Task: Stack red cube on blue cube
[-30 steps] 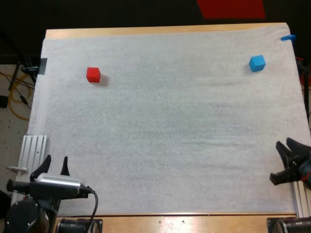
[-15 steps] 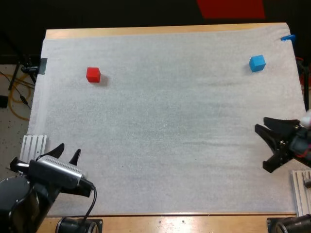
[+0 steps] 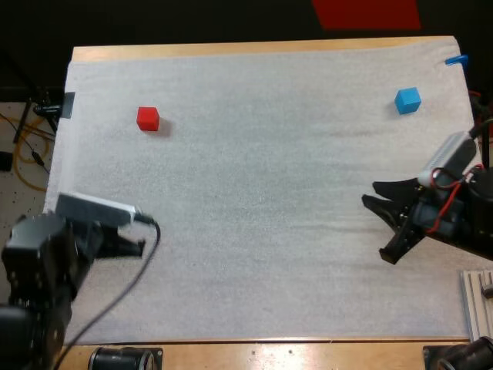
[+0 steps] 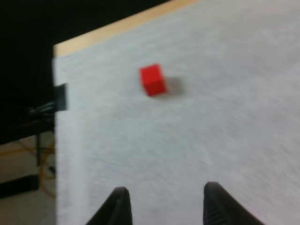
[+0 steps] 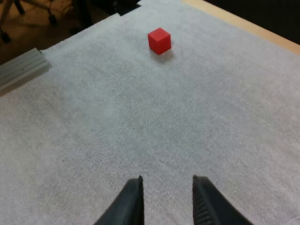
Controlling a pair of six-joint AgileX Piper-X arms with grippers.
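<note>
Red cube (image 3: 148, 118) lies untouched, blue cube (image 3: 407, 100) well apart from it; my left gripper (image 4: 166, 187), partly open and empty, is nearer it than my open, empty right gripper (image 3: 377, 223), so I'd square the left to the cube's faces before closing.

Left pincer (image 3: 132, 247) largely hidden, beneath left arm (image 3: 38, 266)
</note>
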